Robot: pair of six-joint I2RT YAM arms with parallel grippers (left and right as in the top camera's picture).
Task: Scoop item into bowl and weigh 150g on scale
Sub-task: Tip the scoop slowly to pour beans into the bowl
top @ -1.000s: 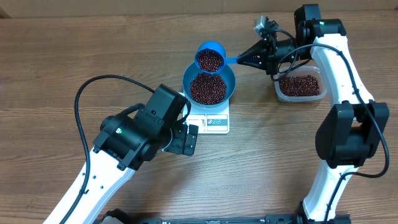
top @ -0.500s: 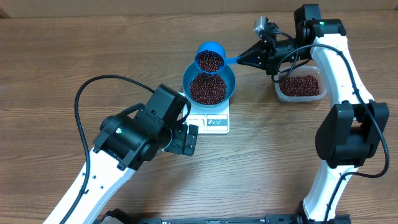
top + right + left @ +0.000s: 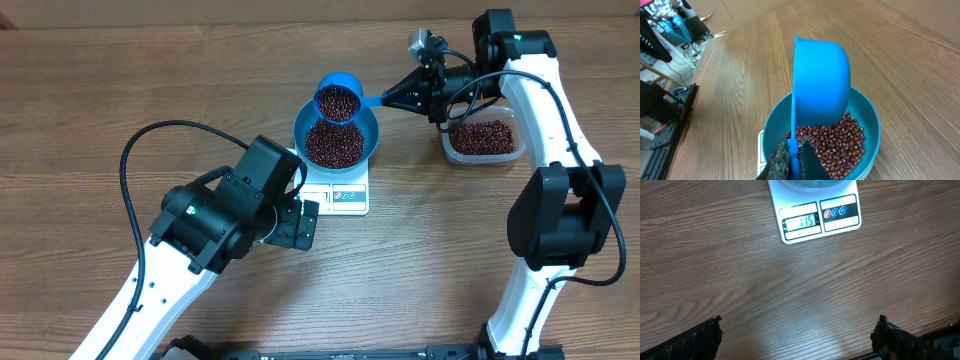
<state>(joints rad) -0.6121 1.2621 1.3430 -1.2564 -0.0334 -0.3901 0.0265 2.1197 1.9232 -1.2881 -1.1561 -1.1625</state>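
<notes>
The right claw (image 3: 390, 98), shut on the scoop (image 3: 338, 95), should tip beans (image 3: 333, 143) slowly into the bowl (image 3: 372, 128), watching the scale (image 3: 348, 197); the left claw (image 3: 799, 321) is wide open, empty.

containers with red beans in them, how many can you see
3: the round deep blue bowl on the white rectangular scale, the small blue handled scoop above its rim, the clear rectangular plastic tub beside the right arm.
</notes>
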